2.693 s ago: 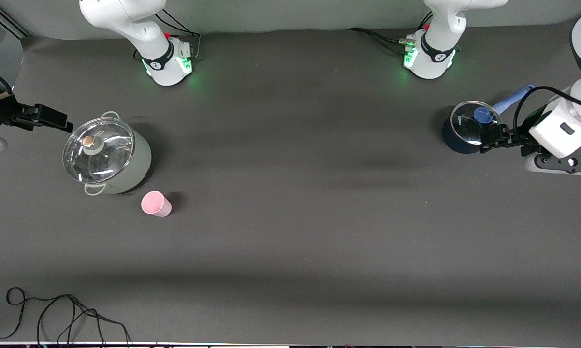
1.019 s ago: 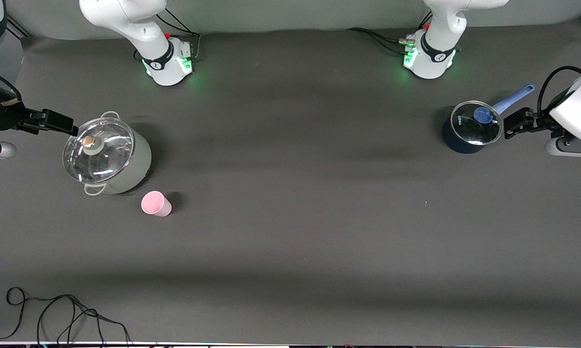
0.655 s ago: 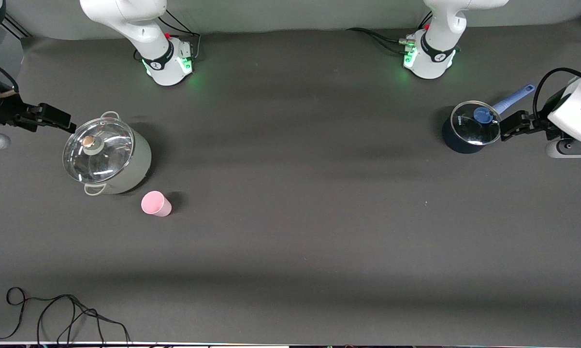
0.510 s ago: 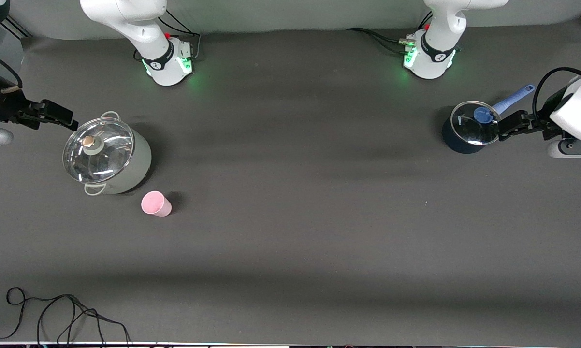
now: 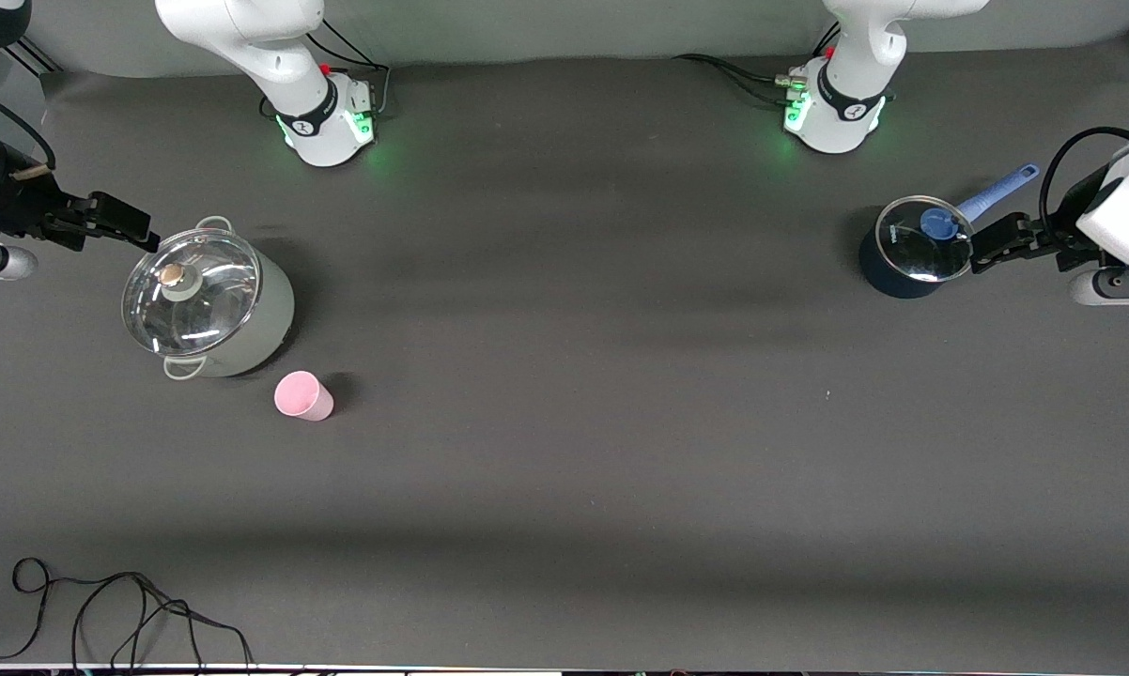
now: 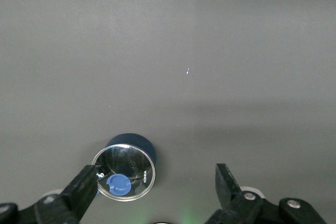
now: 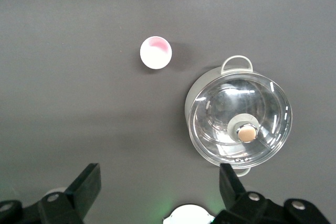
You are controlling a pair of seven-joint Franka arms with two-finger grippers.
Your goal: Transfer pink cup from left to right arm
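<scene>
The pink cup (image 5: 301, 395) stands on the dark table next to a grey-green pot (image 5: 209, 305), a little nearer to the front camera than the pot, at the right arm's end. In the right wrist view the cup (image 7: 156, 52) shows from above beside the pot (image 7: 239, 124). My right gripper (image 5: 131, 227) is open and empty, up over the table edge beside the pot; it also shows in the right wrist view (image 7: 159, 182). My left gripper (image 5: 989, 246) is open and empty beside a dark blue saucepan (image 5: 912, 249) at the left arm's end; it also shows in the left wrist view (image 6: 155, 183).
The pot carries a glass lid with a brass knob (image 5: 171, 274). The saucepan (image 6: 126, 166) has a glass lid with a blue knob and a blue handle (image 5: 997, 192). A black cable (image 5: 104, 610) lies at the table's near corner. The arm bases (image 5: 325, 117) stand along the back.
My left gripper has drawn back from over the saucepan's lid to beside it. My right gripper has shifted slightly beside the pot. The cup has not moved.
</scene>
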